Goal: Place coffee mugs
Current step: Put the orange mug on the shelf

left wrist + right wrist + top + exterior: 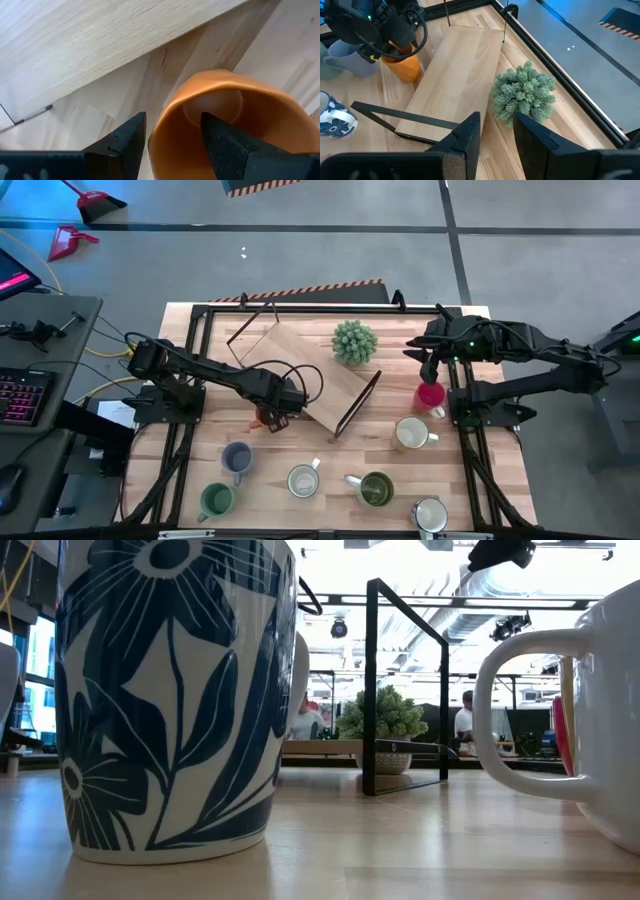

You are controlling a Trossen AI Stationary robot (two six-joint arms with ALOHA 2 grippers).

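An orange mug (225,110) stands upright on the table beside the wooden shelf board (320,375). My left gripper (172,117) points down over it, open, with one finger inside the mug and one outside its wall. In the right wrist view the orange mug (405,67) shows under that gripper. My right gripper (495,130) hangs open and holds nothing, high at the table's right, near a red-pink mug (430,395). Blue-grey (237,458), green (216,500), floral (303,480), olive (375,490) and two white mugs (410,433) (430,515) stand along the near side. My left gripper comes from above and straddles the orange mug's rim (165,125), one finger (225,145) inside the hollow and one finger (125,145) outside the wall. Whether either finger touches the wall I cannot tell. The mug stands with its base on the table.
A spiky green potted plant (354,342) stands at the board's far right corner. Thin black frames (358,400) stick up at the board's ends. Black rails (300,307) run along the table's sides. The floral mug (170,700) and a white mug (590,720) fill the low view.
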